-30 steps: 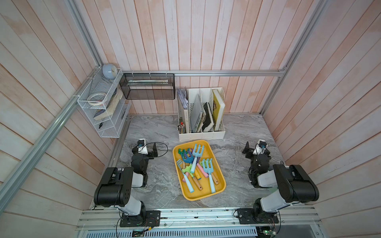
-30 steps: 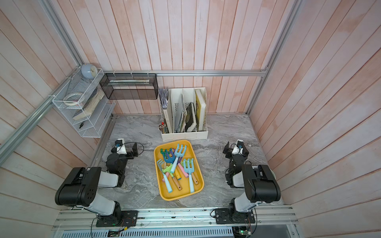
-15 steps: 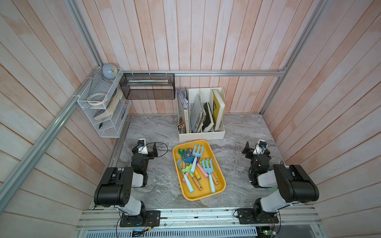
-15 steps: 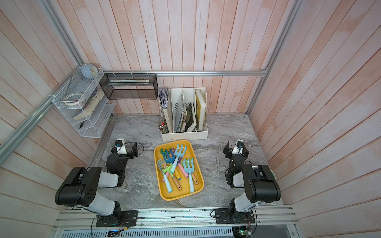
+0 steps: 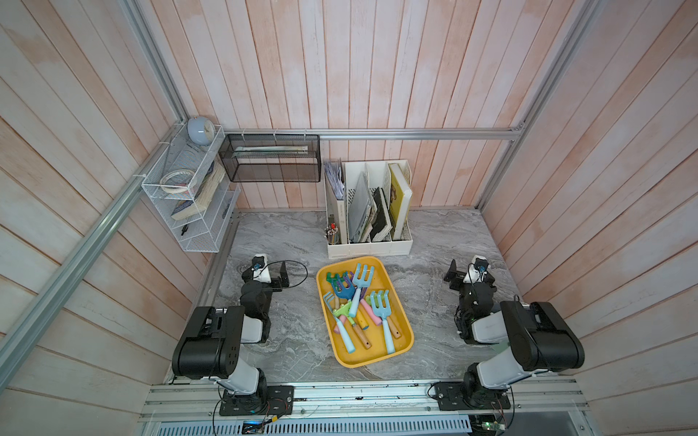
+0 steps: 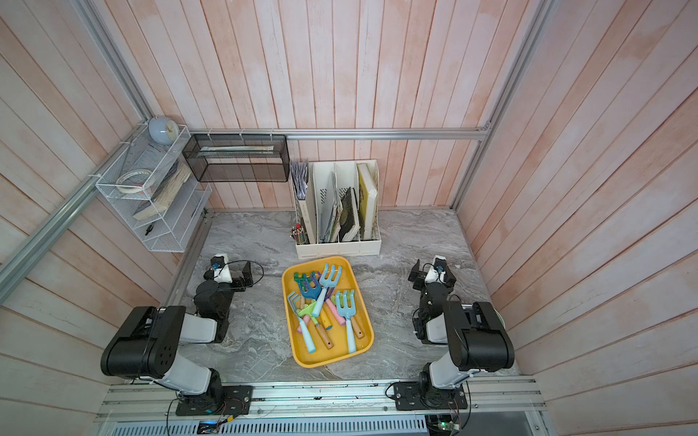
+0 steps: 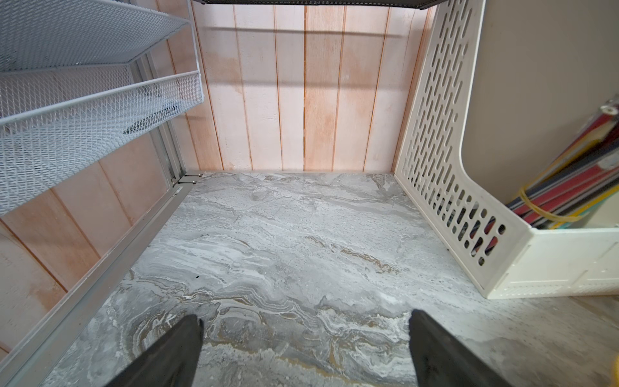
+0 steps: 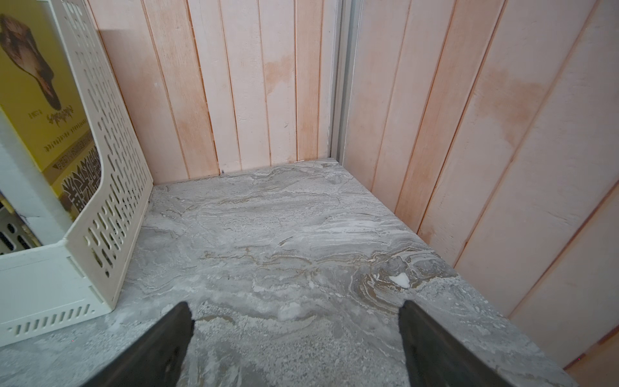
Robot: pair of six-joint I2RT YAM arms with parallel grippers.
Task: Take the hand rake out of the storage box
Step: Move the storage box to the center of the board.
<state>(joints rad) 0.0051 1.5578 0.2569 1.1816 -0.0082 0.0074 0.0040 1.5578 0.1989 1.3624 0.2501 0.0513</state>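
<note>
Pile of hand rakes (image 5: 381, 313) in the yellow storage box (image 5: 368, 356) at the middle of the table (image 5: 291, 339); left claw (image 7: 304, 335) and right claw (image 8: 294, 321) both spread wide, holding nothing.
The storage box's long axis runs from the white file organizer (image 5: 370, 249) toward the front rail (image 5: 359, 392); most tines point at the organizer, handles toward the rail. Lower tools are half hidden under others.

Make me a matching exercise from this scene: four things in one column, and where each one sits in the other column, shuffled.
Things:
1. yellow tray
2. white file organizer
3. black mesh basket
4. white wire shelf

Places:
A. hangs on the back wall
B. stands on the table, against the back wall
C. hangs on the side wall
D. lies in the middle of the table

Pairs: 1-D, 2-B, 3-A, 4-C
</note>
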